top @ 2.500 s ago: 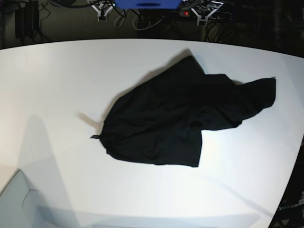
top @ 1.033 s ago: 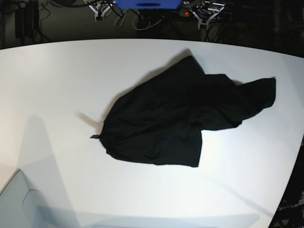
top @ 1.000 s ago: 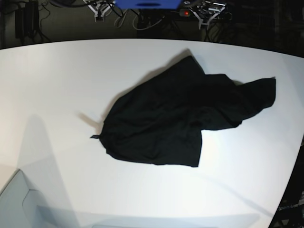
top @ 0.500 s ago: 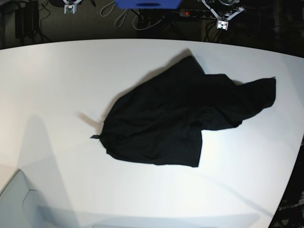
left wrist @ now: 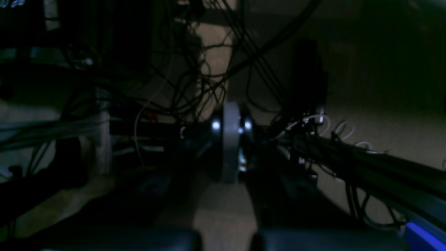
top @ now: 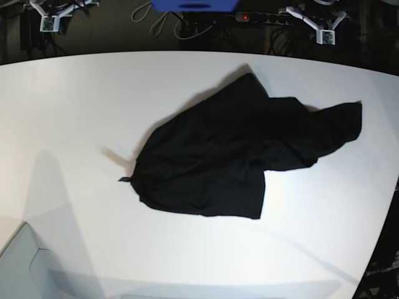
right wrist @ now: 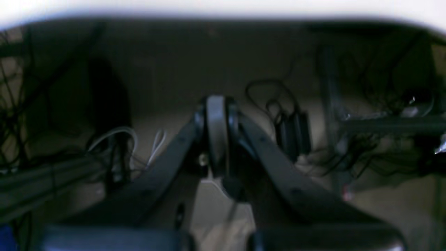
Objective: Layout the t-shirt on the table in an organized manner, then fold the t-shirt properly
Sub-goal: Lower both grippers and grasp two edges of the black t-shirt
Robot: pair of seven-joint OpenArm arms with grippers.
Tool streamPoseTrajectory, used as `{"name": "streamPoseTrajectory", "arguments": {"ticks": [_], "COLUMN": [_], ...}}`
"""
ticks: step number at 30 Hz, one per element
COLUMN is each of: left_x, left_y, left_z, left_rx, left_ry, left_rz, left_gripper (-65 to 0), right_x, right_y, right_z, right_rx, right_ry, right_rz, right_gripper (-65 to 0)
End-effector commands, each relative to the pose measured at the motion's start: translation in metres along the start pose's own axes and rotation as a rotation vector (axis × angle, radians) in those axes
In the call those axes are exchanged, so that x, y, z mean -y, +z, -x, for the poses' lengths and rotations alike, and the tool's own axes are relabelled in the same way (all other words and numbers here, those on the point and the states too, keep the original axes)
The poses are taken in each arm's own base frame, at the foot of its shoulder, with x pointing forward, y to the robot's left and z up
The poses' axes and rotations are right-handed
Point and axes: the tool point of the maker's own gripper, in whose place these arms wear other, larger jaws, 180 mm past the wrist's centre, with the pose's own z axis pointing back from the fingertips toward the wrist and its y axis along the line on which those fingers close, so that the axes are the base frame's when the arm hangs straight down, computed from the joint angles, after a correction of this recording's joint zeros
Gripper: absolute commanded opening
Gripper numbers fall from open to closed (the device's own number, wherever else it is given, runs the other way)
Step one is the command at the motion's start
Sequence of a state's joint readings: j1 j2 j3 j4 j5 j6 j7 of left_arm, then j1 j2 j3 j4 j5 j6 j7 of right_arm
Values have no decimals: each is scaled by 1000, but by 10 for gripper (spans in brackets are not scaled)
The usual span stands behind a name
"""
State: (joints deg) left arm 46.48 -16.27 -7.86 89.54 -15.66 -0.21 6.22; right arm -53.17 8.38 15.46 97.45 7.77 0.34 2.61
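Observation:
The black t-shirt (top: 237,149) lies crumpled near the middle of the white table (top: 68,106), with one part stretching toward the right edge. No print, patch or tag shows. Both grippers hang beyond the table's far edge, well away from the cloth. My right gripper (top: 48,18) is at the far left of the base view, my left gripper (top: 322,29) at the far right. In the wrist views the left gripper (left wrist: 230,139) and the right gripper (right wrist: 217,134) each show their fingers pressed together with nothing between them, over a dark floor.
Behind the table sit a blue object (top: 193,5), a power strip with a red light (top: 245,17) and tangled cables (left wrist: 195,69). A pale grey shape (top: 25,268) fills the near left corner. The table edge (right wrist: 223,7) shows above the right gripper.
Both grippers have slid outward along the far edge, the right one to the left and the left one to the right. The t-shirt has not moved.

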Motion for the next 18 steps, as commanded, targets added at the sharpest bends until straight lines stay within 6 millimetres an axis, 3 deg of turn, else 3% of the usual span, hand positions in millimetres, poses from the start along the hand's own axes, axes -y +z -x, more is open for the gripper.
{"name": "streamPoseTrajectory", "arguments": {"ticks": [1,5,10,14,18], "left_x": [-1,9,-3,-24,-44], "left_y": [6,23,39,46,49], "left_z": [-13,-44,-84,-105,-115], "left_rx": [38,110,215,274,302], "left_ry": [-10,2,16,17,12], "left_rz": [9,55,22,-40,-93], "left_gripper": [-649,-649,-649,-649,-646], "right_x": [7,4,-11,-27,-60], "right_y": [4,7,13,10,0], "right_z": [-20,-67,-123,-146,-150], "right_rx": [61,182,331,397,363], "right_ry": [17,14,0,-31,-67], "right_rz": [10,7,-26,-57,-136], "right_gripper": [-650,-650,-650,-650,-650]}}
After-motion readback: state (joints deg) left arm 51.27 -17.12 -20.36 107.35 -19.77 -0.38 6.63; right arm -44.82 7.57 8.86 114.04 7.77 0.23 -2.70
